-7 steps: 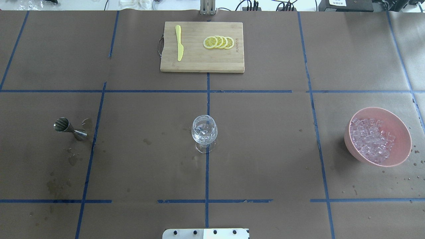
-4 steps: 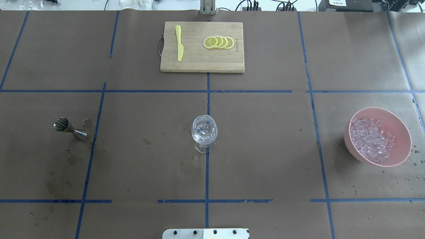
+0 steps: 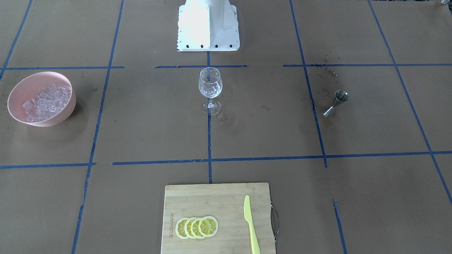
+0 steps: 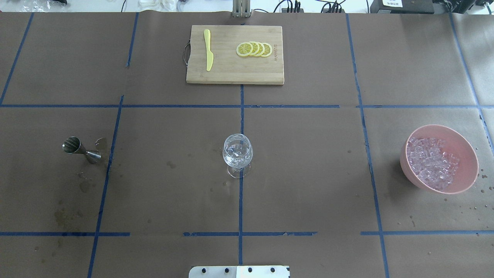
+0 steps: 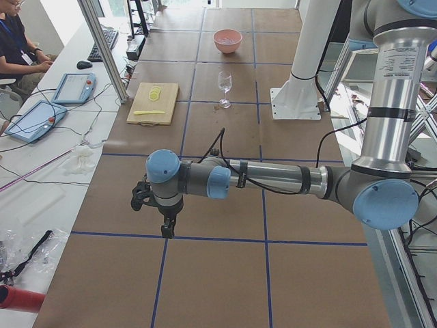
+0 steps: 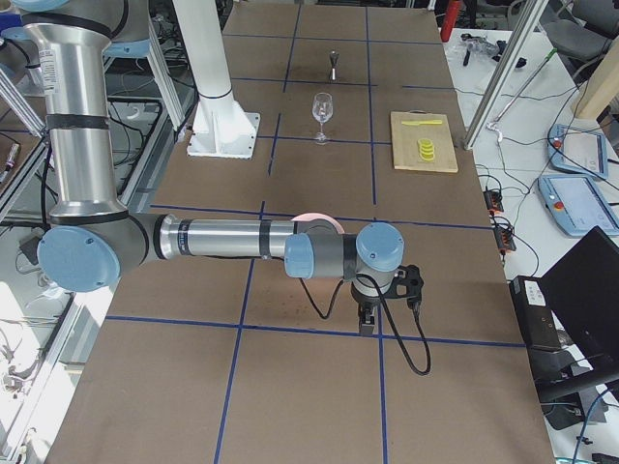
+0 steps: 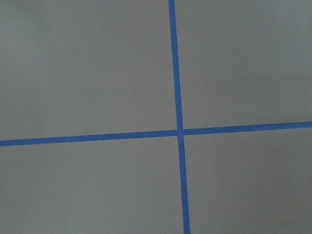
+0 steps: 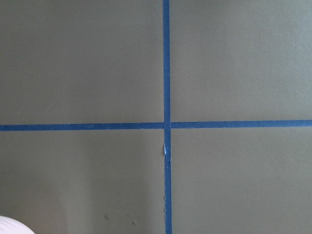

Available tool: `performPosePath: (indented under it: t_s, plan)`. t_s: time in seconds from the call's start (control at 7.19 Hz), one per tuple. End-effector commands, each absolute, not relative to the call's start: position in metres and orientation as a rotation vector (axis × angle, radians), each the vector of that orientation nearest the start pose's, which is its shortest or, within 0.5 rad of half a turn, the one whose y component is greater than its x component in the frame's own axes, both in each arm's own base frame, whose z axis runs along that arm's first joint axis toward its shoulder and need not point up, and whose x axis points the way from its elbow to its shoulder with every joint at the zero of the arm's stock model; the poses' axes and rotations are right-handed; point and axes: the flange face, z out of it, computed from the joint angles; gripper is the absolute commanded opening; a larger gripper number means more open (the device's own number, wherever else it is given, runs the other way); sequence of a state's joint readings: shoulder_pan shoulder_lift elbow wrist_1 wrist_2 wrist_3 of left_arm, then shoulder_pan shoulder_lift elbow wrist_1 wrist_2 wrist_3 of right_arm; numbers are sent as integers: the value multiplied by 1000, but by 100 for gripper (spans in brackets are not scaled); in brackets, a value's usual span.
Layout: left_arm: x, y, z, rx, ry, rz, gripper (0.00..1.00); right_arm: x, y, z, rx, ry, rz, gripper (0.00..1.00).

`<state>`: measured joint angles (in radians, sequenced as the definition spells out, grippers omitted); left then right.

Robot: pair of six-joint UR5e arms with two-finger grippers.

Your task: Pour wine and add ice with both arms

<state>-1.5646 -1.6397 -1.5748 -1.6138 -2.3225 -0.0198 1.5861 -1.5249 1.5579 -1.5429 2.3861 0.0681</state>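
A clear wine glass (image 4: 237, 154) stands at the table's middle, also in the front view (image 3: 210, 86). It holds clear glossy contents, and I cannot tell wine from ice in it. A pink bowl (image 4: 465, 148) on the right holds many ice cubes (image 4: 430, 162). A steel jigger (image 4: 81, 150) stands on the left. My left gripper (image 5: 166, 225) hangs over bare table far beyond the jigger's side. My right gripper (image 6: 368, 317) hangs far beyond the bowl's side. Each shows only in a side view, so I cannot tell whether it is open or shut.
A bamboo cutting board (image 4: 231, 73) at the far middle carries lemon slices (image 4: 254, 49) and a yellow knife (image 4: 208, 50). The white base block (image 3: 208, 24) stands at the near edge. Wet stains surround the jigger. Both wrist views show brown paper with blue tape lines, and the right one also a pale curved rim in a corner.
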Motion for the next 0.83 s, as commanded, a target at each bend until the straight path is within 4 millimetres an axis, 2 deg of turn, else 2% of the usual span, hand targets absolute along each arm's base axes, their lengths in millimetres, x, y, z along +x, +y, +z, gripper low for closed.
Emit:
performPosePath:
  t_s: [0.0, 0.7]
  plan:
    - [-62, -529, 618, 103, 752, 31, 100, 69, -513, 638, 36, -816, 67, 100]
    - [-62, -529, 618, 102, 752, 32, 100, 72, -511, 640, 34, -819, 76, 100]
